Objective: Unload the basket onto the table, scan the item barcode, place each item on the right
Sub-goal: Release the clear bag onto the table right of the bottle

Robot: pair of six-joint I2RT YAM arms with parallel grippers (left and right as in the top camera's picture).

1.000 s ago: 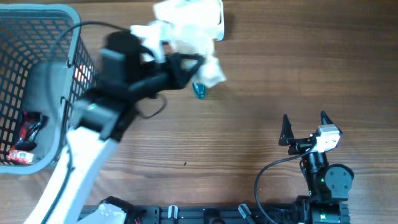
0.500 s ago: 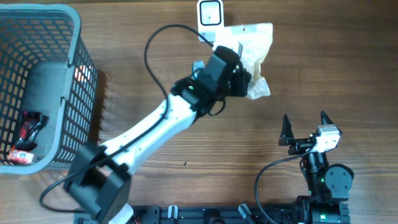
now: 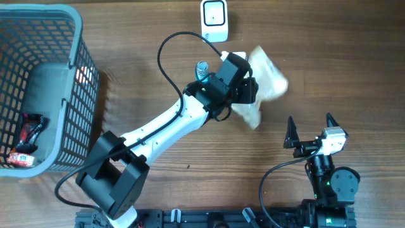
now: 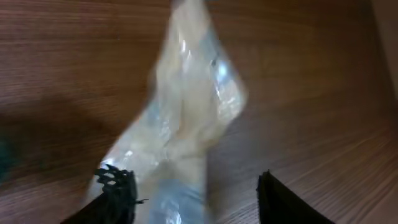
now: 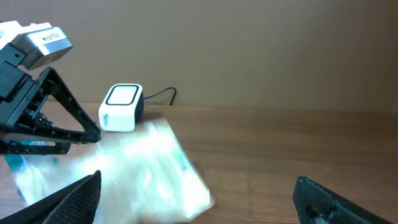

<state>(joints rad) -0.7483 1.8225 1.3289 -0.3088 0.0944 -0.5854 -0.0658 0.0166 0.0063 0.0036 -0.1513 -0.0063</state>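
**Left gripper standing open at the plastic bag**

The left gripper is reaching across the middle of the table, just below the white scanner. In the left wrist view its two fingers are standing well apart, released, with nothing clamped between them. The clear plastic bag is showing as a blur at the gripper's tip, spreading to the right of it and below it in the overhead view. In the left wrist view the bag's lower end is sitting between the fingers, nearer the one on the picture's left. The blur is hiding whether the bag is touching that finger, and whether it is resting on the table.

The right gripper is sitting near the front edge of the table on the right side. Its fingers are spread fully apart, gripping nothing, and it is clear of the bag. In the right wrist view the blurred bag is showing in front of the scanner, beside the left gripper.

A grey basket is standing at the left edge, holding a red-and-white packet
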